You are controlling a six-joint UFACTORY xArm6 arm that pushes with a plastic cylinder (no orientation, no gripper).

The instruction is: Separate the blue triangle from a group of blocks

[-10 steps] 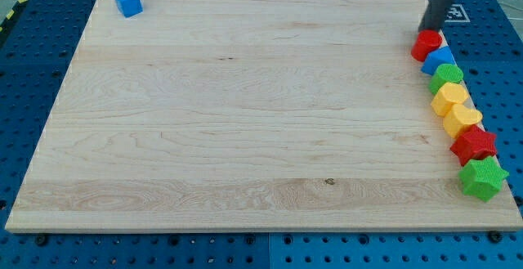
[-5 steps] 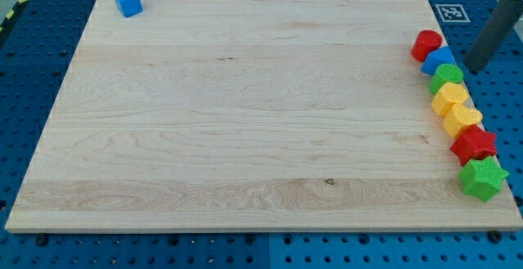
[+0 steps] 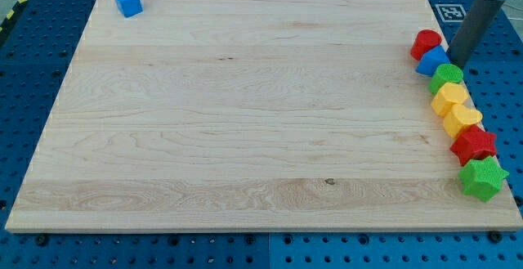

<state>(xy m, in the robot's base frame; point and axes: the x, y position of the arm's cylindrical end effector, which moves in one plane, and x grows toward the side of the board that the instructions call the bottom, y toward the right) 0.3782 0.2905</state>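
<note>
The blue triangle [image 3: 433, 60] lies near the board's right edge, second from the top in a column of blocks. A red cylinder [image 3: 426, 43] touches it above and a green block [image 3: 447, 77] below. My tip [image 3: 455, 63] is just to the right of the blue triangle, at or very near its right side, off the board's edge. Below in the column are two yellow blocks [image 3: 449, 98] [image 3: 462, 119], a red star [image 3: 474, 145] and a green star [image 3: 482, 177].
A blue cube [image 3: 127, 1] sits alone at the board's top left corner. A black-and-white marker tag [image 3: 452, 11] lies off the board at the top right. The wooden board [image 3: 245, 114] rests on a blue perforated table.
My tip moved from above the red cylinder round to the right of the column, then left up against the blue triangle, which has shifted slightly left.
</note>
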